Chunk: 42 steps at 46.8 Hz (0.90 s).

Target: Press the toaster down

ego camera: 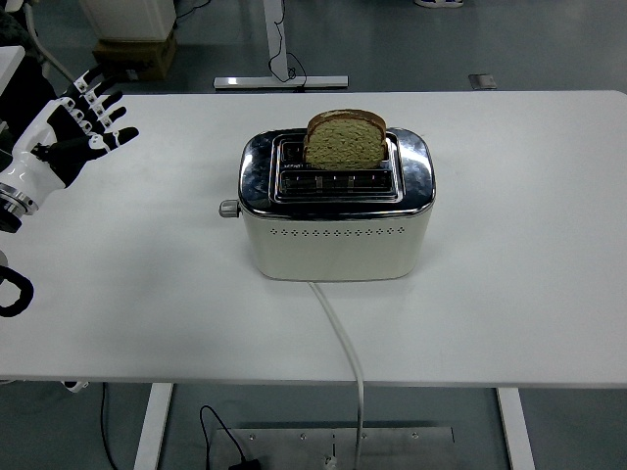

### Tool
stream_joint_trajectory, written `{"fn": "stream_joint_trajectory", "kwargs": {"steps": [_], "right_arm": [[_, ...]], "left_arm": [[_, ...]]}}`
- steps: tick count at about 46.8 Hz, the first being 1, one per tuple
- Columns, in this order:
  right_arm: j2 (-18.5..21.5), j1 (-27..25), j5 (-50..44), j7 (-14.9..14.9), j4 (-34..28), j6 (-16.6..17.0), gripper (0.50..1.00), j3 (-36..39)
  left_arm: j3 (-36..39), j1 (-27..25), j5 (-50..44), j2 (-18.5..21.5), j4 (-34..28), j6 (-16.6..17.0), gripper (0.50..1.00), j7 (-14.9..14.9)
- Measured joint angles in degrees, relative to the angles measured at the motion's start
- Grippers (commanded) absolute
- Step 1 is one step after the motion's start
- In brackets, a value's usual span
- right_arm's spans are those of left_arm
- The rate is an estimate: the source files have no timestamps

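Head view: cream-coloured two-slot toaster [335,215] with a polished chrome top is seen standing upright near the middle of the white rectangular table [529,245]. One slice of brown bread [345,139] is held upright in the far slot, its rounded top raised well above the chrome; the near slot is seen without bread. A small grey lever knob [228,208] is seen projecting from the toaster's left end, high up, just below the chrome edge. A white power cord [343,343] is seen running from the base of the toaster's near side, across the table and over the near edge towards the floor.

The black-and-white five-fingered left hand [65,132] is seen at the picture's left edge, over the far left corner of the table, well apart from the toaster and its lever. Its fingers [98,98] are spread wide and straight, pointing up and to the right, and nothing is held in them. A white wrist section is seen behind the hand, and part of a black cable loop shows lower at the same edge.

Beyond the table's far edge a grey floor is seen, with a white metal stand foot [282,82] and a brown cardboard box [135,54] at the upper left
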Motion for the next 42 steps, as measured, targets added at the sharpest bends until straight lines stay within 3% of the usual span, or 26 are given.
{"fn": "stream_joint_trajectory", "kwargs": {"steps": [23, 42], "right_arm": [[0.0, 0.0, 0.0, 0.0, 0.0, 0.0, 0.998, 0.0], [0.0, 0.0, 0.0, 0.0, 0.0, 0.0, 0.998, 0.0]], "left_arm": [[5.3, 0.4, 22.9, 3.8, -3.4, -0.6, 1.0, 0.2], [6.0, 0.6, 37.3, 8.5, -11.0, 0.1, 1.0, 0.4]]}}
